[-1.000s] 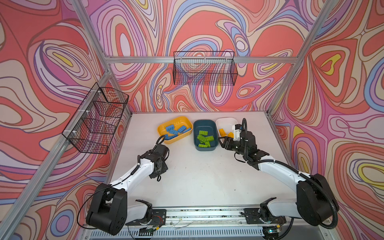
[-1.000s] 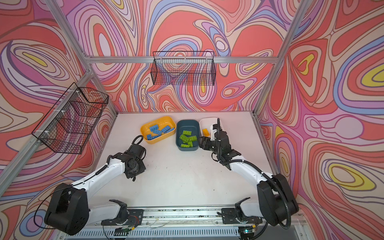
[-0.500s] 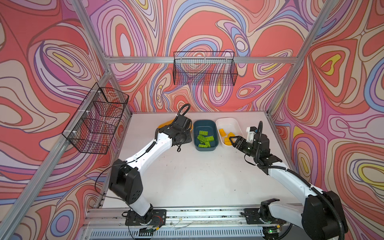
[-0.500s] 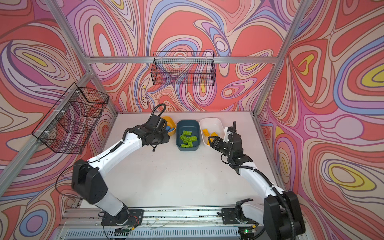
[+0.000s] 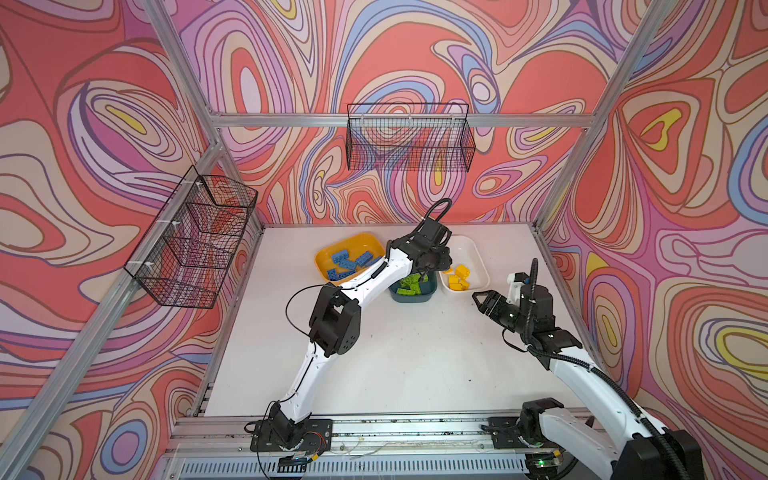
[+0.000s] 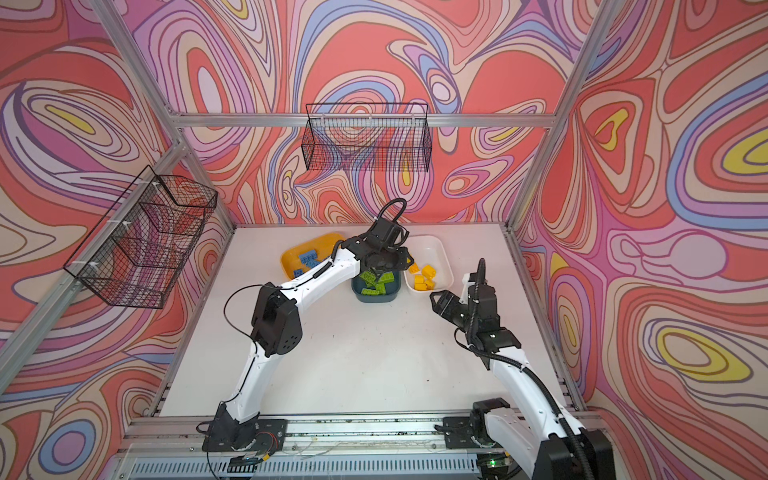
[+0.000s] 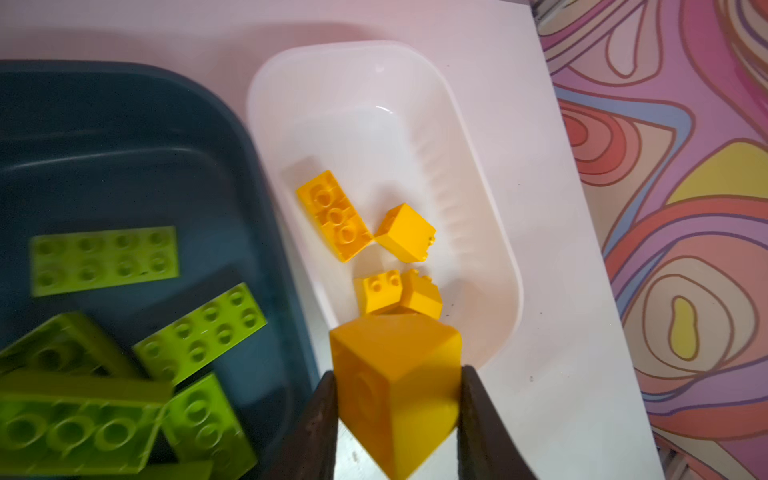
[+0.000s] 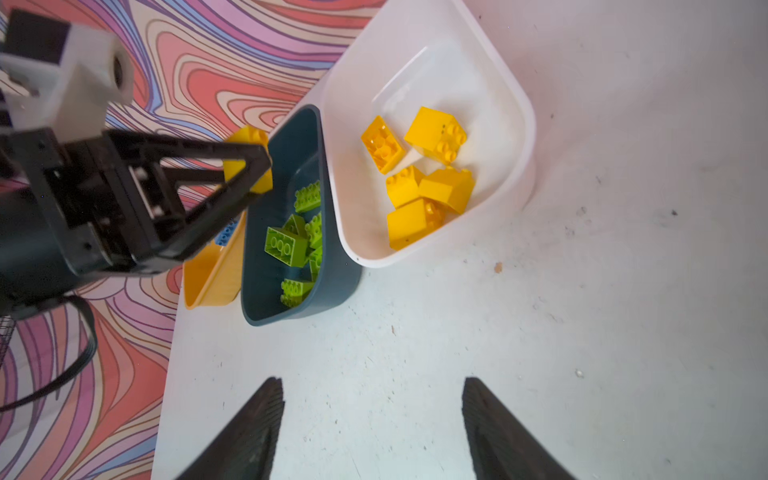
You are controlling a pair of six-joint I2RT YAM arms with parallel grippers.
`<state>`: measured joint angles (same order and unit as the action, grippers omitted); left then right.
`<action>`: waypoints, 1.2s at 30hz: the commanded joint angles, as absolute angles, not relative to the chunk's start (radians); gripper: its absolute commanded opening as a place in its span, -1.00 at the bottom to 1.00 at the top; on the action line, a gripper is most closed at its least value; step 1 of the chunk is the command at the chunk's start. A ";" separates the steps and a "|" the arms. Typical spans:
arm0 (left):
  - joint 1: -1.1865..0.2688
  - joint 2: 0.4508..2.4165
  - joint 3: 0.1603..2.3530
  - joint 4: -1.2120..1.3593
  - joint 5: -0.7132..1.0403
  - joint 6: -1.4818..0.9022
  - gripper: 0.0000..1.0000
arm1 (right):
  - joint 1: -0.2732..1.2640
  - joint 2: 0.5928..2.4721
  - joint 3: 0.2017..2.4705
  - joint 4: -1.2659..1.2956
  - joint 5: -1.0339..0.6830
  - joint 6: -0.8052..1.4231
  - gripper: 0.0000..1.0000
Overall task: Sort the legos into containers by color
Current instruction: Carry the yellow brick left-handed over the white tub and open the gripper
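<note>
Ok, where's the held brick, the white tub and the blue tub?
held brick (image 7: 397, 386), left wrist view, bottom centre
white tub (image 7: 374, 145), left wrist view, upper middle
blue tub (image 7: 124, 166), left wrist view, left side

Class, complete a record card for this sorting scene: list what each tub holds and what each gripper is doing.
Yellow tub: blue bricks
Teal tub: green bricks
White tub: yellow bricks
Left gripper: shut on a square yellow brick, raised near the white tub's edge
Right gripper: open, empty, over the table
</note>
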<state>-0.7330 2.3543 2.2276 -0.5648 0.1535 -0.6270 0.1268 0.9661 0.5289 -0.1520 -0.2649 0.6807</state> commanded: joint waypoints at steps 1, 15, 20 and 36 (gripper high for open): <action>-0.740 2.432 2.324 -0.505 0.248 -0.657 -0.53 | 0.123 0.954 0.499 -0.171 -0.245 0.672 0.43; -0.747 2.542 2.468 -0.471 0.305 -0.653 0.37 | 0.123 0.953 0.509 -0.140 -0.246 0.636 0.56; -0.747 2.518 2.469 -0.462 0.293 -0.631 1.00 | 0.123 0.909 0.520 -0.155 -0.231 0.624 0.70; -0.734 1.862 1.778 -0.385 0.010 -0.478 1.00 | 0.123 0.910 0.640 -0.196 -0.041 0.494 0.96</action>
